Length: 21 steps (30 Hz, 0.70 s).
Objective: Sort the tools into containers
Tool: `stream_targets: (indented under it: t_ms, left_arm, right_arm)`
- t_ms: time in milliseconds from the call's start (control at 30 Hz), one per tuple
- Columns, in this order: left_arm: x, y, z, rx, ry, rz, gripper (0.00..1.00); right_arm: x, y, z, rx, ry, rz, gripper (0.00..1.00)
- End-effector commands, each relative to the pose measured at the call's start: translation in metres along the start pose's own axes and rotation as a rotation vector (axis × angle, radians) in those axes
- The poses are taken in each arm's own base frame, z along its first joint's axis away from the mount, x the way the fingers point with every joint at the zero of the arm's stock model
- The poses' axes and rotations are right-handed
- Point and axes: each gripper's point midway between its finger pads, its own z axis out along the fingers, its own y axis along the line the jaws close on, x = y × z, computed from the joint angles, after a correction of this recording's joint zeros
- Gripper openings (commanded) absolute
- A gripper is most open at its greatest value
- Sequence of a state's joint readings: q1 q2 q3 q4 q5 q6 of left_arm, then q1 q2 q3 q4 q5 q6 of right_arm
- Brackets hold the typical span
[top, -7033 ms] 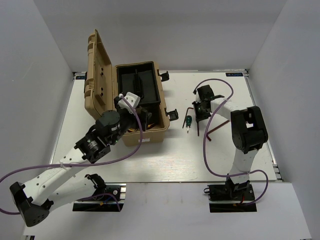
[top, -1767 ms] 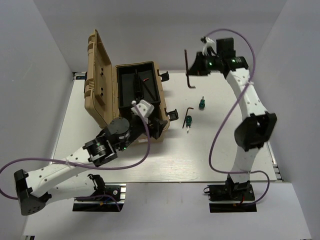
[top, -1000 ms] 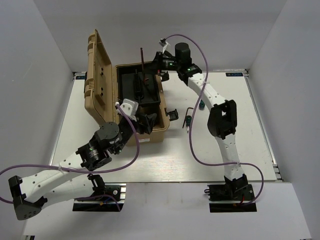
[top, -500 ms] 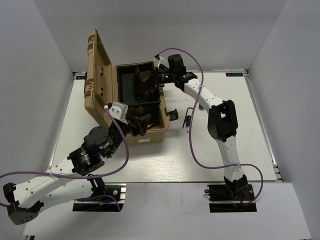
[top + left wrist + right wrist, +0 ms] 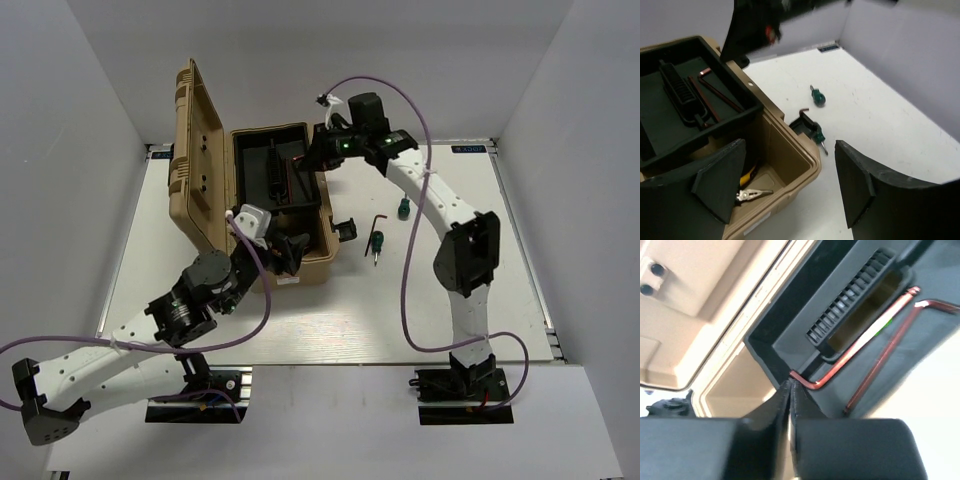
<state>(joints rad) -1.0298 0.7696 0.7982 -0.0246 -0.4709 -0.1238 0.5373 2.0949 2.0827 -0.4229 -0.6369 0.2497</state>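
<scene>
The open tan toolbox (image 5: pixel 292 278) holds a black tray (image 5: pixel 258 175). Two thin hex keys (image 5: pixel 720 92) (image 5: pixel 702 100) lie flat in the tray, and both show in the right wrist view (image 5: pixel 860 347) (image 5: pixel 885 352). My right gripper (image 5: pixel 316 152) (image 5: pixel 791 385) hovers over the tray's right side, fingers pressed together with nothing between them. My left gripper (image 5: pixel 290 250) (image 5: pixel 790 145) is open and empty above the box's front right corner. Yellow-handled pliers (image 5: pixel 752 194) lie in the box's lower compartment. Two green screwdrivers (image 5: pixel 402 209) (image 5: pixel 376 243) and a small hex key (image 5: pixel 378 218) lie on the table.
The box lid (image 5: pixel 195 150) stands open on the left. Black latches (image 5: pixel 346 229) stick out from the box's right side, one next to the nearer screwdriver (image 5: pixel 819 137). White walls close in the table at the back and on both sides.
My right arm carried a long hex key from the table to the tray. The key now lies there, and the gripper has pulled back up. My left gripper shifted slightly right.
</scene>
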Motion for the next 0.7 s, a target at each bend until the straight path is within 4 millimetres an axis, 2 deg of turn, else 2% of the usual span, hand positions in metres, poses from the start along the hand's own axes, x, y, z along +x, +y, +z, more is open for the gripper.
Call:
stream_targets:
  t_ms: [0, 33, 67, 100, 133, 167, 200, 233, 300, 333, 367, 400, 433, 467, 500, 533, 567, 633, 667]
  left_arm:
    - [0.005, -0.012, 0.006, 0.041, 0.049, 0.016, 0.82]
    - [0.011, -0.014, 0.012, 0.037, 0.085, 0.033, 0.79]
    - [0.016, -0.017, 0.015, 0.046, 0.106, 0.042, 0.75]
    - [0.018, -0.022, 0.018, 0.062, 0.117, 0.045, 0.72]
    - [0.025, -0.024, 0.021, 0.069, 0.143, 0.056, 0.67]
    - [0.026, -0.026, 0.021, 0.078, 0.145, 0.055, 0.62]
    - [0.026, -0.028, 0.021, 0.092, 0.147, 0.054, 0.42]
    - [0.03, -0.028, 0.022, 0.092, 0.147, 0.054, 0.32]
    - [0.029, -0.032, 0.021, 0.116, 0.127, 0.043, 0.12]
    - [0.032, -0.03, 0.018, 0.116, 0.129, 0.044, 0.12]
    - [0.029, -0.033, 0.019, 0.129, 0.12, 0.038, 0.12]
    - [0.031, -0.034, 0.016, 0.139, 0.122, 0.026, 0.23]
    - [0.031, -0.036, 0.016, 0.15, 0.124, 0.025, 0.33]
    - [0.036, -0.036, 0.016, 0.148, 0.133, 0.018, 0.44]
    - [0.036, -0.038, 0.015, 0.159, 0.135, 0.017, 0.59]
    - [0.034, -0.037, 0.013, 0.158, 0.133, 0.006, 0.64]
    - [0.04, -0.036, 0.012, 0.156, 0.15, 0.012, 0.67]
    - [0.035, -0.034, 0.007, 0.158, 0.133, -0.004, 0.69]
    - [0.04, -0.032, 0.004, 0.156, 0.142, 0.0, 0.7]
  right_arm:
    - [-0.04, 0.003, -0.064, 0.204, -0.097, -0.11, 0.0]
    - [-0.043, -0.004, -0.085, 0.311, -0.125, -0.11, 0.0]
    - [-0.046, -0.028, -0.105, 0.43, -0.147, -0.094, 0.0]
    - [-0.046, -0.028, -0.125, 0.483, -0.155, -0.089, 0.0]
    - [-0.024, -0.05, -0.137, 0.586, -0.124, -0.056, 0.0]
    - [-0.026, -0.065, -0.165, 0.672, -0.155, -0.04, 0.0]
    - [-0.02, -0.075, -0.173, 0.711, -0.148, -0.026, 0.0]
    - [0.006, -0.087, -0.175, 0.735, -0.087, -0.009, 0.0]
    - [0.03, -0.105, -0.186, 0.785, -0.009, 0.033, 0.0]
    - [0.051, -0.108, -0.188, 0.799, 0.069, 0.07, 0.0]
    - [0.067, -0.118, -0.18, 0.794, 0.133, 0.081, 0.03]
    - [0.073, -0.123, -0.18, 0.805, 0.159, 0.083, 0.06]
    - [0.092, -0.133, -0.171, 0.806, 0.227, 0.111, 0.08]
    - [0.094, -0.136, -0.168, 0.81, 0.238, 0.108, 0.15]
    - [0.098, -0.138, -0.165, 0.81, 0.255, 0.117, 0.19]
    - [0.108, -0.146, -0.157, 0.808, 0.293, 0.132, 0.22]
    - [0.104, -0.156, -0.154, 0.842, 0.291, 0.149, 0.31]
    - [0.118, -0.17, -0.141, 0.863, 0.346, 0.198, 0.36]
    - [0.112, -0.171, -0.139, 0.863, 0.335, 0.197, 0.38]
